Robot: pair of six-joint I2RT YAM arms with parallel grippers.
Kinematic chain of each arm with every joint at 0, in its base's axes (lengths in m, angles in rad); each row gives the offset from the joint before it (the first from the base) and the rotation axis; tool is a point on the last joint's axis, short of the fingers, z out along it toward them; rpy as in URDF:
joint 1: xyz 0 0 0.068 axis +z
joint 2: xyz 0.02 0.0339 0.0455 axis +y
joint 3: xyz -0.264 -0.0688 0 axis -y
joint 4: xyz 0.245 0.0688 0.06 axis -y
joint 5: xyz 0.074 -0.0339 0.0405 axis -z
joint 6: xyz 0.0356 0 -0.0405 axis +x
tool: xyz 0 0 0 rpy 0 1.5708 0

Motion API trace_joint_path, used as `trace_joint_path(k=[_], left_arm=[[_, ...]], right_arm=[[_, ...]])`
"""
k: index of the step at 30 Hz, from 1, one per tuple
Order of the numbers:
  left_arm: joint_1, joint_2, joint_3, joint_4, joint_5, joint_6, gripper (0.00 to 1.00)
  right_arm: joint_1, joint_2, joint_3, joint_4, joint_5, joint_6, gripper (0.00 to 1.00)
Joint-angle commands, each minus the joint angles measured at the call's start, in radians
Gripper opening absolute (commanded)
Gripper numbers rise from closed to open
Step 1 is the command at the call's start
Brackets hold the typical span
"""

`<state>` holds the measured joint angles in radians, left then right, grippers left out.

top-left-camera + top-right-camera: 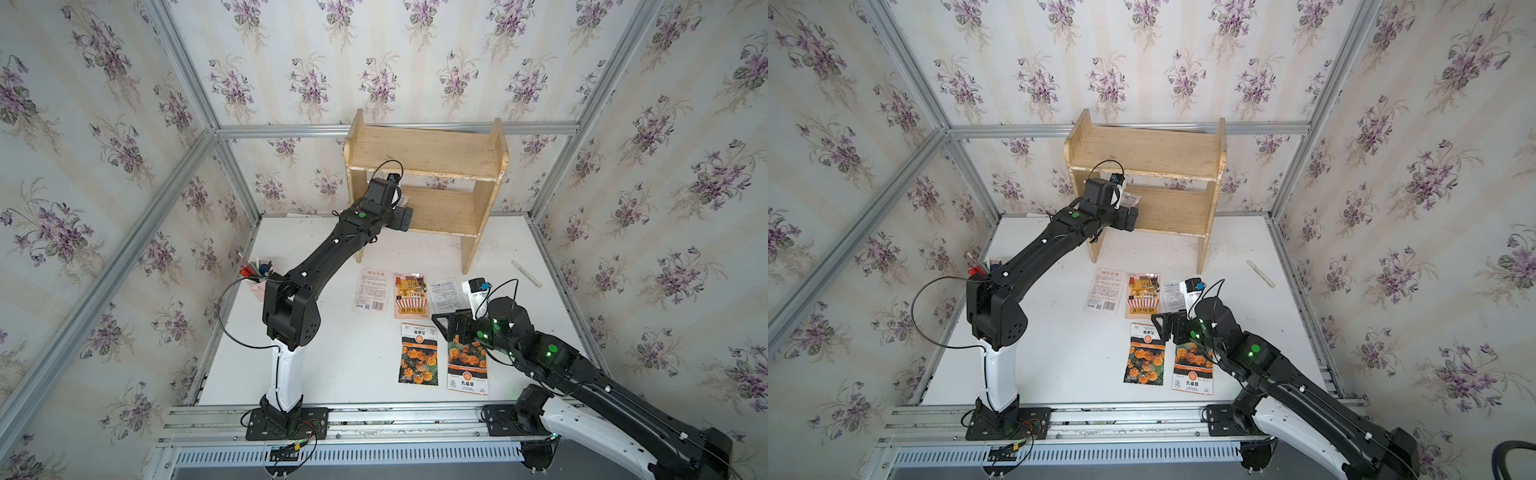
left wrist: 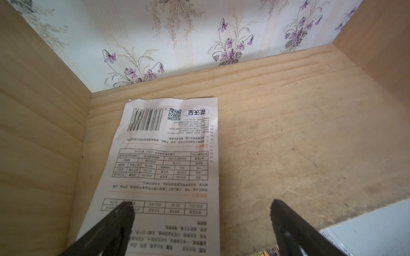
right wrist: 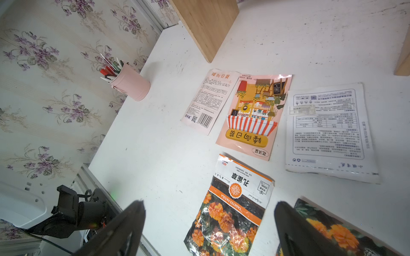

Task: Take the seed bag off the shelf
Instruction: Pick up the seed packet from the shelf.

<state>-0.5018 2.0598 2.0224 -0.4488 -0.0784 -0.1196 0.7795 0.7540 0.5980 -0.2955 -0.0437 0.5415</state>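
With the left gripper [image 2: 202,206] spread wide over the flat seed bag [image 2: 168,155], the thin paper could be missed or shoved farther back on the shelf [image 2: 288,137].

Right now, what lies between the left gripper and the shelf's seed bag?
Nothing. The left wrist view shows the open left gripper at the seed bag's near end, one fingertip over it, the other over bare shelf.

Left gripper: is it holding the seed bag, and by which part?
Nothing is held. The left gripper is open over the near end of the seed bag, which lies flat on the shelf.
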Motion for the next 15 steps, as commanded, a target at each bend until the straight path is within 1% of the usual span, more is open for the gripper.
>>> trace_joint_path(k=[1, 5, 10, 15], left_arm=[[0.010, 0.021, 0.031, -0.010, -0.036, -0.001, 1.00], [0.031, 0.041, 0.051, -0.039, 0.008, -0.039, 1.00], [0.034, 0.044, 0.043, -0.061, 0.059, -0.048, 1.00], [0.040, 0.048, 0.045, -0.105, 0.110, -0.094, 1.00]], right_arm=[[0.001, 0.002, 0.011, 0.019, -0.001, -0.017, 0.95], [0.001, -0.003, 0.013, 0.008, 0.002, -0.018, 0.95], [0.001, -0.004, 0.013, -0.002, 0.004, -0.018, 0.95], [0.001, 0.002, 0.016, -0.001, 0.004, -0.018, 0.95]])
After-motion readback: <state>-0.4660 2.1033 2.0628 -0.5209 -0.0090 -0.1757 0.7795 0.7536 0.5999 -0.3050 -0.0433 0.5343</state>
